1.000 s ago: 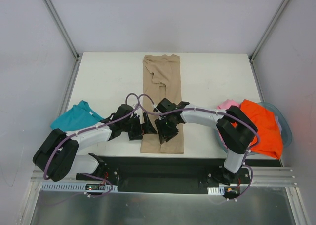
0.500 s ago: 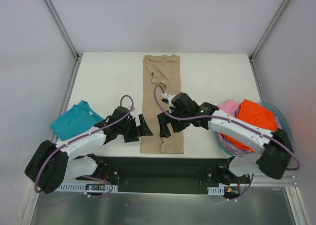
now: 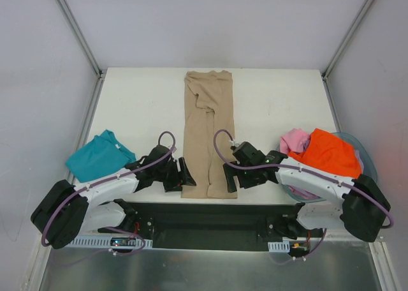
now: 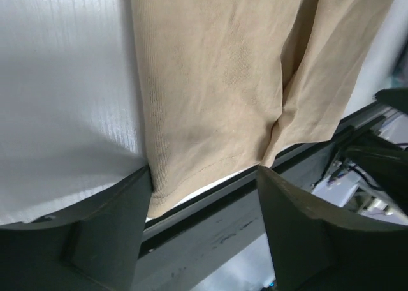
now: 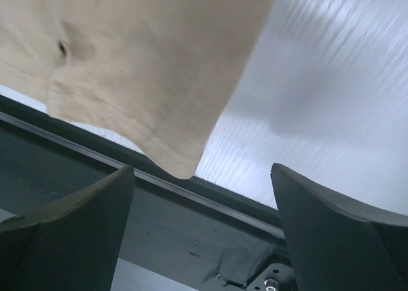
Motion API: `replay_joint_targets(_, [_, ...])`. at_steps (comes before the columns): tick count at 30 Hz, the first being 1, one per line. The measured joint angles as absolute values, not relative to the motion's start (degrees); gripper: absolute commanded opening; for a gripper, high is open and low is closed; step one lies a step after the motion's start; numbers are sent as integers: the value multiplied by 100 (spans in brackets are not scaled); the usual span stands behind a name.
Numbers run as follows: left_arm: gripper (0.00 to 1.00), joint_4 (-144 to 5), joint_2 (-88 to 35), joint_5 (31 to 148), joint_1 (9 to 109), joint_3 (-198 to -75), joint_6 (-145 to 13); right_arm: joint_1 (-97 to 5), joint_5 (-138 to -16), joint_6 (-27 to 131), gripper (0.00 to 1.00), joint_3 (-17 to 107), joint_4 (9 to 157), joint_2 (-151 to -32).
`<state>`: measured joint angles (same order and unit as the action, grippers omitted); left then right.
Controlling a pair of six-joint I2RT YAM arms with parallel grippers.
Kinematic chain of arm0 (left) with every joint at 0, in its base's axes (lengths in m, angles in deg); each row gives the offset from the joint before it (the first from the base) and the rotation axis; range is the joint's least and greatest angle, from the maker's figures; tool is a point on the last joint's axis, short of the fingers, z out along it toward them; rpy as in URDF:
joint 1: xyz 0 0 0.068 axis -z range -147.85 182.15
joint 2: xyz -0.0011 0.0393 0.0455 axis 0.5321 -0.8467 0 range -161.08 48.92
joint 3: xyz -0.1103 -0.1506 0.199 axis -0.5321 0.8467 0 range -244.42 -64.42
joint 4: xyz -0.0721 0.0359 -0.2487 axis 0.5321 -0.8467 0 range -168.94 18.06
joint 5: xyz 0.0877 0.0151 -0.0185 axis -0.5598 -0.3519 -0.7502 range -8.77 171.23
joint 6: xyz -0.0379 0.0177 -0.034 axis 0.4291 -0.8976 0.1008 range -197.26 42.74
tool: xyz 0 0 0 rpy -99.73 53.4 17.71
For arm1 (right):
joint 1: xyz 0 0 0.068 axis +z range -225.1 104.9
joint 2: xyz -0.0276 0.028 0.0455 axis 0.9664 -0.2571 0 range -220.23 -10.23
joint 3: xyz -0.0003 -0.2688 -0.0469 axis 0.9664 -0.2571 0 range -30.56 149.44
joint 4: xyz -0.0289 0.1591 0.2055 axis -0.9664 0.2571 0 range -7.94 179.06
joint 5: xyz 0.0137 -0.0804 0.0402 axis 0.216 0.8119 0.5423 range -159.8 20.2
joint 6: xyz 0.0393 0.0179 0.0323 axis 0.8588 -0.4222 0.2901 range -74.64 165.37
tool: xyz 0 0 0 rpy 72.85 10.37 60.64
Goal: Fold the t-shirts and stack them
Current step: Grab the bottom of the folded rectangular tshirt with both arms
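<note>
Tan t-shirt (image 4: 210, 80) of soft matt fine-knit cloth with a stitched hem, white counter (image 5: 331, 80) faintly ribbed with a slight sheen, perhaps plastic, right gripper (image 5: 202, 171) matt dark plastic

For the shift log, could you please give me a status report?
Left gripper, right gripper open at near hem of tan shirt. Shirt flat, folded narrow. Nothing blocking.

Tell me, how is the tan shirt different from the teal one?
The tan shirt is a long, flat strip down the middle; the teal shirt is a folded, flat rectangle at the left edge. The tan shirt looks longer than the teal shirt. Both lie on the white table.
</note>
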<state>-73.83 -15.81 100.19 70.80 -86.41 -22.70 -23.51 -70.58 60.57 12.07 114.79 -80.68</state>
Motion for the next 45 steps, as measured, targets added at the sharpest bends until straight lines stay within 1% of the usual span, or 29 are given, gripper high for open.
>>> replay_joint_targets(1, [52, -7392, -1581, 10013, 7087, -8631, -2244, -2351, -7088, 6113, 82, 1164, 11477, -8130])
replay_joint_targets(2, [44, -7416, -1584, 9991, 7113, -8611, -2220, -2351, -7119, 6170, 79, 1131, 11468, -8213])
replay_joint_targets(4, [39, -7479, -1588, 9910, 7122, -8598, -2226, -2351, -7189, 6264, 73, 1116, 11396, -8385])
replay_joint_targets(5, [33, -7516, -1599, 9871, 7122, -8589, -2211, -2351, -7222, 6301, 71, 1116, 11345, -8468])
replay_joint_targets(8, [29, -7562, -1636, 9827, 7120, -8567, -2196, -2351, -7307, 6395, 61, 1116, 11188, -8718])
replay_joint_targets(9, [26, -7573, -1654, 9818, 7120, -8567, -2189, -2351, -7324, 6409, 56, 1113, 11171, -8755])
replay_joint_targets(11, [23, -7577, -1669, 9805, 7122, -8567, -2176, -2351, -7381, 6461, 51, 1076, 11057, -8842])
replay_joint_targets(12, [20, -7588, -1671, 9788, 7122, -8563, -2161, -2351, -7418, 6487, 44, 1052, 11018, -8873])
replay_joint_targets(14, [17, -7597, -1671, 9764, 7122, -8552, -2143, -2353, -7506, 6548, 38, 984, 10921, -8910])
replay_joint_targets(15, [13, -7601, -1671, 9759, 7122, -8545, -2130, -2353, -7549, 6581, 34, 941, 10882, -8923])
replay_joint_targets(16, [8, -7608, -1671, 9757, 7124, -8537, -2117, -2353, -7602, 6627, 33, 890, 10845, -8934])
replay_joint_targets(18, [5, -7610, -1664, 9744, 7157, -8513, -2088, -2360, -7676, 6715, 29, 794, 10775, -8921])
replay_joint_targets(19, [0, -7608, -1656, 9744, 7194, -8482, -2067, -2377, -7698, 6763, 27, 740, 10723, -8875])
replay_joint_targets(20, [0, -7590, -1632, 9753, 7223, -8451, -2043, -2390, -7727, 6813, 25, 670, 10661, -8811])
replay_joint_targets(22, [0, -7569, -1546, 9748, 7279, -8392, -1979, -2390, -7814, 6907, 17, 515, 10519, -8689])
replay_joint_targets(23, [0, -7555, -1490, 9746, 7316, -8342, -1942, -2390, -7866, 6953, 11, 423, 10427, -8613])
replay_joint_targets(24, [0, -7551, -1417, 9746, 7349, -8294, -1900, -2386, -7934, 7010, 8, 322, 10329, -8543])
replay_joint_targets(29, [0, -7680, -891, 9720, 7561, -8069, -1693, -2231, -8210, 7226, 7, 5, 10032, -8276])
replay_joint_targets(33, [0, -7837, -331, 9718, 7609, -7946, -1540, -2143, -8253, 7257, 7, -71, 10185, -7992])
replay_joint_targets(36, [0, -7861, -69, 9709, 7609, -7953, -1507, -2143, -8194, 7224, 8, -21, 10406, -7708])
replay_joint_targets(39, [0, -7888, -86, 9672, 7609, -8054, -1525, -2148, -8070, 7099, 8, 285, 10766, -7614])
replay_joint_targets(42, [0, -7969, -314, 9528, 7594, -8445, -1647, -2259, -7954, 6841, 8, 893, 11103, -7662])
replay_joint_targets(45, [0, -7977, -657, 9515, 7400, -8963, -1820, -2583, -7915, 6564, 8, 1485, 11186, -7819])
